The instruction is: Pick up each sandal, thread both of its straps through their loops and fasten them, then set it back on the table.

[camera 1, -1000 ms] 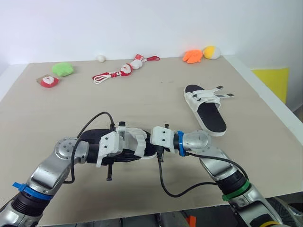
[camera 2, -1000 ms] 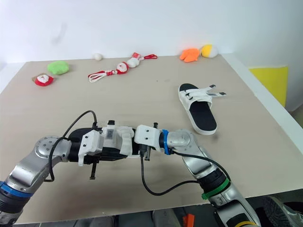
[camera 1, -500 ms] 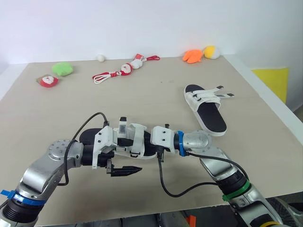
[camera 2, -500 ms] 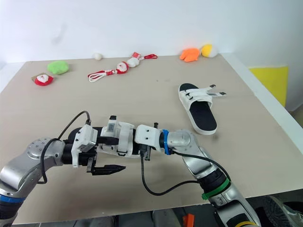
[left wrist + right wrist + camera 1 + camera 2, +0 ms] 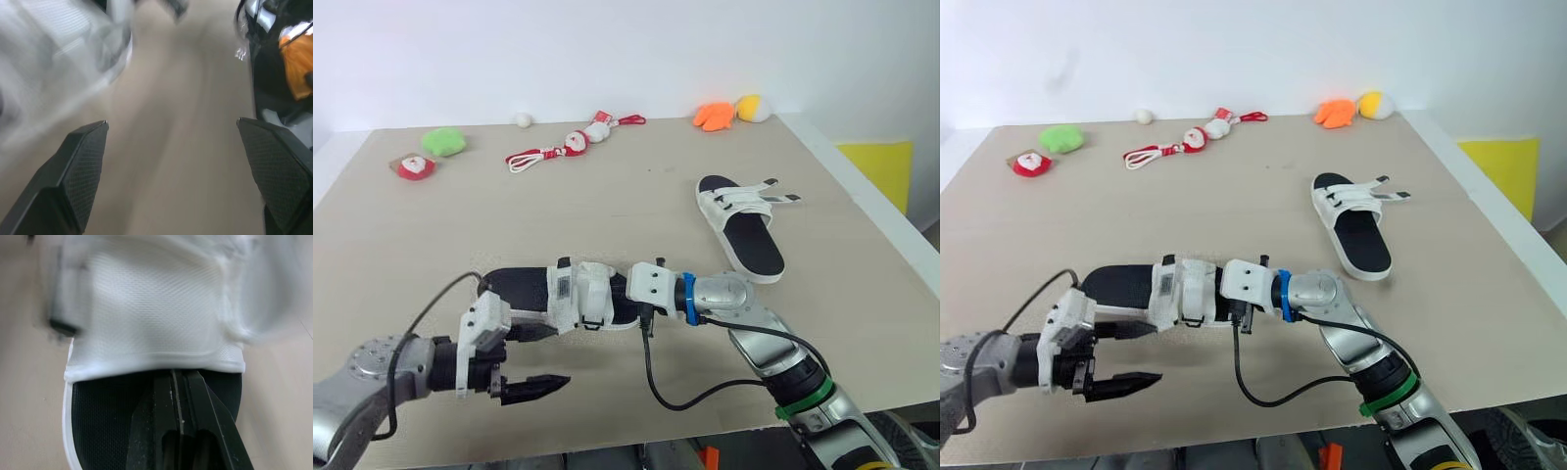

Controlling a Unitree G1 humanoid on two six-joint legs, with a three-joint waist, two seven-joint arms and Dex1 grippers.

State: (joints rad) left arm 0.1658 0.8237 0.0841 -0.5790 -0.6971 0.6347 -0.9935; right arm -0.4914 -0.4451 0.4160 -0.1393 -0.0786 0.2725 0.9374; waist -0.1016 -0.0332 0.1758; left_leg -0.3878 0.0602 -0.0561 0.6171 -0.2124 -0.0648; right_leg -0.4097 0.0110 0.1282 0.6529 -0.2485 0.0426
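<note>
The near sandal point(image 5: 563, 294) is seen lying flat on the surface point(image 5: 431, 230), low and centre in the head views, with the black footbed up and white straps across its right-hand part. The right gripper point(image 5: 174, 377) is pushed in from the frame's right, fingers pressed together and tips tucked under the white strap. Whether fabric is actually pinched can't be told, tbh. The left gripper point(image 5: 536, 359) is held lower left, just below the sandal's left end, jaws spread wide with nothing between them. The second sandal point(image 5: 742, 223) is parked right of centre, with its strap ends sticking out loose.
</note>
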